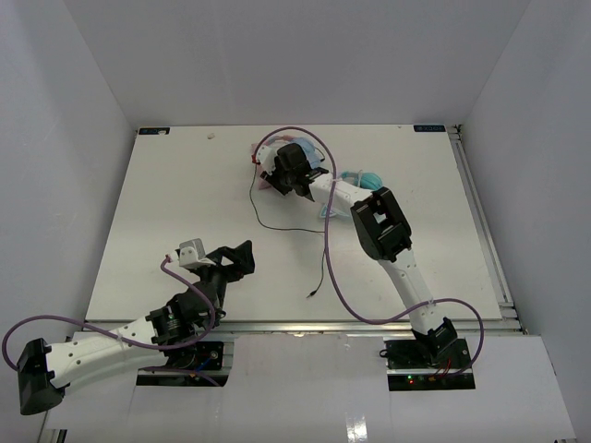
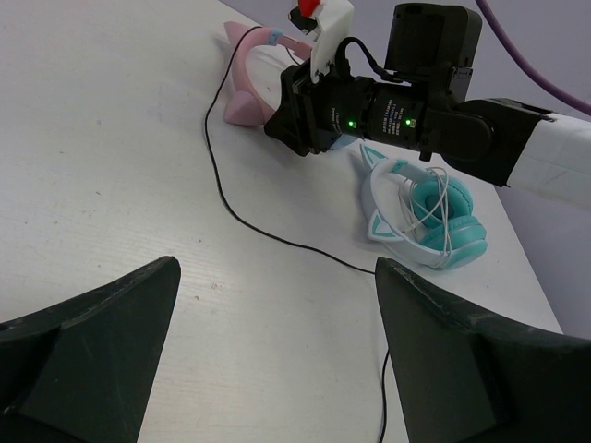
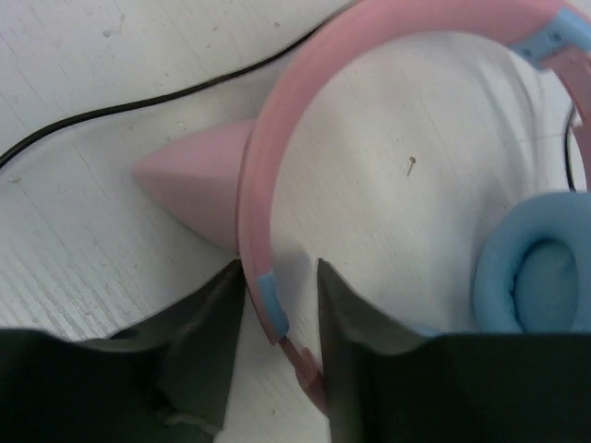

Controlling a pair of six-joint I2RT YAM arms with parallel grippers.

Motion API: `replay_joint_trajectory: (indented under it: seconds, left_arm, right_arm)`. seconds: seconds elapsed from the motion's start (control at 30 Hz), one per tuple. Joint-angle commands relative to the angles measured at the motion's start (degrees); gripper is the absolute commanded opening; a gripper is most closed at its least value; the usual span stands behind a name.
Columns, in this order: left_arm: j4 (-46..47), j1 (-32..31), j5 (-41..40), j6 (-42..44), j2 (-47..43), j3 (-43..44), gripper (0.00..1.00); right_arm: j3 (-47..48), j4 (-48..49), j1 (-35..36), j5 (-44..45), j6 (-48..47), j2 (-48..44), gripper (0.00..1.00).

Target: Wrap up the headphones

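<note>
Pink headphones [image 3: 268,185] lay at the far middle of the table [image 1: 166,203], the headband between the right hand's closing fingers. Black cable [image 2: 231,208] trailed nearer. Left hand [image 2: 277,351] hovered spread, holding nothing. No legible writing was found.

No legible text or labels anywhere.
</note>
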Motion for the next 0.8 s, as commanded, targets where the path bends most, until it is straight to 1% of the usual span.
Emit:
replay_joint_trajectory:
  seconds: [0.0,0.07,0.1,0.17,0.27,0.33,0.4,0.43,0.5,0.63,0.77]
  left_arm:
    - [-0.46,-0.03,-0.02,-0.5,-0.3,0.38,0.97]
    - [-0.53,-0.03,-0.1,-0.5,-0.45,0.38,0.97]
    - [-0.5,-0.03,-0.11,-0.5,-0.53,0.33,0.97]
    - [-0.38,-0.03,0.06,-0.5,-0.66,0.21,0.97]
    - [-0.46,-0.03,-0.11,-0.5,-1.18,0.03,0.97]
    - [-0.55,-0.03,-0.33,-0.5,-1.74,-0.13,0.97]
    - [-0.64,-0.03,-0.72,-0.5,-2.15,-0.23,0.97]
    - [-0.95,-0.03,-0.8,-0.5,-2.53,-0.16,0.97]
    - [-1.54,-0.03,-1.24,-0.62,-3.12,-0.11,0.97]
    - [-2.13,-0.03,-1.25,-1.03,-5.14,-0.59,0.97]
    - [-1.41,-0.03,-0.62,-0.93,-6.59,-1.39,0.97]
  right_arm:
    - [-1.26,-3.42,-0.2,-2.31,-0.54,-0.7,0.22]
    - [-2.37,-3.35,-0.2,-4.24,-0.02,-2.62,0.1]
    - [-3.1,-3.38,-0.15,-4.98,0.7,-4.03,0.08]
    - [-4.98,-3.42,-0.11,-7.27,1.69,-6.25,0.08]
    - [-7.67,-3.6,-0.11,-10.4,3.95,-11.98,0.08]
    - [-6.45,-6.0,-0.4,-11.97,6.05,-15.65,0.08]
    - [-2.53,-10.94,-0.81,-16.53,7.19,-18.01,0.08]
    - [-0.64,-15.15,-0.97,-19.42,8.21,-18.41,0.08]
    - [3.28,-18.76,-1.08,-23.39,8.91,-19.99,0.08]
    - [2.68,-21.7,-1.79,-31.79,11.87,-23.83,0.08]
    - [0.28,-21.7,-4.37,-47.12,17.55,-25.94,0.08]
